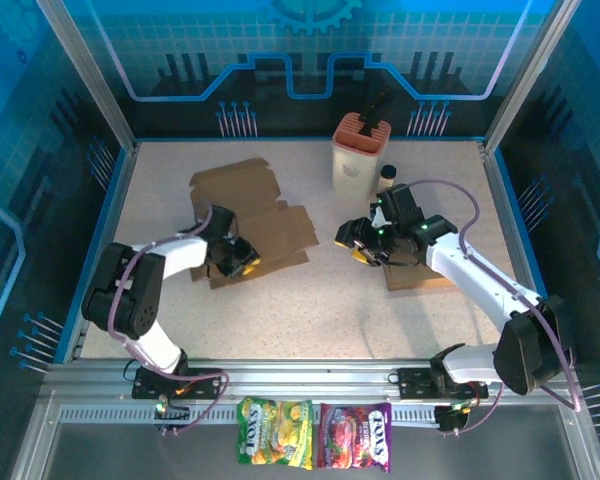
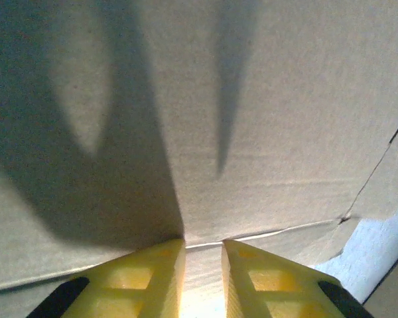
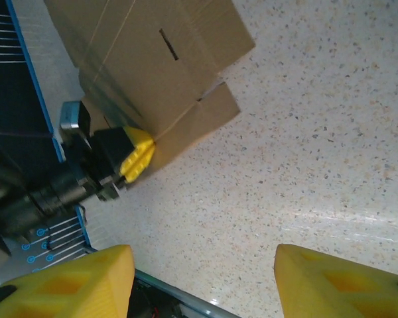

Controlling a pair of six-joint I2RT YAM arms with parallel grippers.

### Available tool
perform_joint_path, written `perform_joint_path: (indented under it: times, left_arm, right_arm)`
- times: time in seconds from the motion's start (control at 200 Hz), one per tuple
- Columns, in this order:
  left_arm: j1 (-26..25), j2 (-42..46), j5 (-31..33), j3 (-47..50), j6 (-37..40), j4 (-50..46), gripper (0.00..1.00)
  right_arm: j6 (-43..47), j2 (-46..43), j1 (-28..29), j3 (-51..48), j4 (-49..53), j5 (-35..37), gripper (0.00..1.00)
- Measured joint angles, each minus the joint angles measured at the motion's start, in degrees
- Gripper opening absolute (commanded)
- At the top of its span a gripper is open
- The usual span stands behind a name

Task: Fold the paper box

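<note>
The speckled table (image 1: 310,310) spreads between the blue-lit walls; the paper box (image 1: 270,215), an unfolded brown cardboard sheet with its flaps spread, lies flat on the table's left half; a second, smaller piece of cardboard (image 1: 420,278) lies on the right, partly under the right arm; a cream holder (image 1: 358,155) with an orange top stands near the far edge, and a small bottle (image 1: 388,178) stands just beside it; two snack packets (image 1: 275,432) lie side by side at the front rail. The left gripper (image 1: 242,265) sits low at the near edge of the paper box; its yellow fingers (image 2: 152,281) stand narrow, with the cardboard edge running into the slim gap; whether they pinch it I cannot tell. The right gripper (image 3: 199,278) hangs over bare table near the box's right flap, its jaws spread wide and holding nothing.
</note>
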State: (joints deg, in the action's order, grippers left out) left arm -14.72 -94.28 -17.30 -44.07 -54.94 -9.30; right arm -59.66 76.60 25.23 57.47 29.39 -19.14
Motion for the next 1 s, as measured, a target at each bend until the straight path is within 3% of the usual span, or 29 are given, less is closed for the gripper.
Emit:
perform_joint_path:
  times: [0.215,0.465,0.605,0.735,0.86,1.001]
  left_arm:
    - [-10.21,3.63,0.83,4.61,-13.18,8.41,0.28]
    - [-9.14,13.53,1.68,2.82,-13.68,4.79,0.33]
    - [-4.17,16.72,1.75,2.73,-10.01,-0.11,0.33]
    - [4.44,16.7,1.57,1.99,-4.9,-5.14,0.33]
    - [11.45,14.23,1.49,-2.82,1.42,-9.94,0.33]
    - [15.8,8.9,1.4,-9.73,7.21,-11.82,0.33]
  right_arm:
    - [-7.74,2.51,0.5,-5.73,-10.4,-0.68,0.59]
    - [-15.54,7.28,0.66,-12.02,-22.05,0.68,0.57]
    - [-19.45,10.38,0.87,-14.03,-28.37,1.99,0.55]
    - [-21.68,13.64,1.77,-14.27,-32.81,3.06,0.54]
    - [-23.1,16.26,2.14,-14.36,-37.4,4.02,0.52]
    - [-24.17,18.75,2.19,-14.36,-41.46,4.85,0.52]
